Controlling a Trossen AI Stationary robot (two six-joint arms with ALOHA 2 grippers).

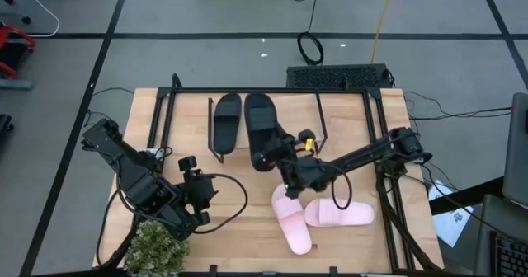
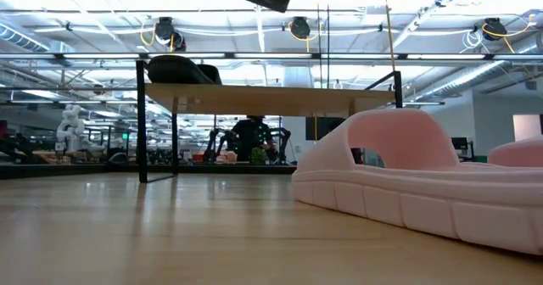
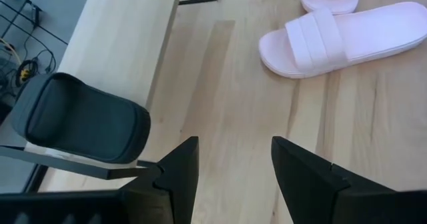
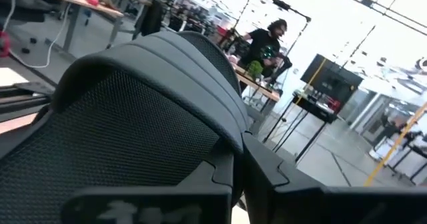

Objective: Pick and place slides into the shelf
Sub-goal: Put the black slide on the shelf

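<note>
While the right gripper point(image 1: 285, 171) holds one black slide point(image 1: 262, 131) clamped between its fingers over the shelf point(image 1: 330, 116), the other black slide point(image 1: 227, 119) already lies on the plank beside it. Both pink slides sit on the wooden table point(image 1: 239, 236) near the front edge, one point(image 1: 290, 217) touching the other point(image 1: 339, 213). At the table's left front corner, the left gripper point(image 1: 198, 188) waits with its fingers apart, next to a small leafy plant point(image 1: 155, 250). Black cables trail off both sides onto a grey floor crossed by dark lines. Beyond the table, the low view shows a bright workshop with benches and ceiling pipes, and a person point(image 4: 263, 44) in dark clothes stands far off. No writing is readable.
</note>
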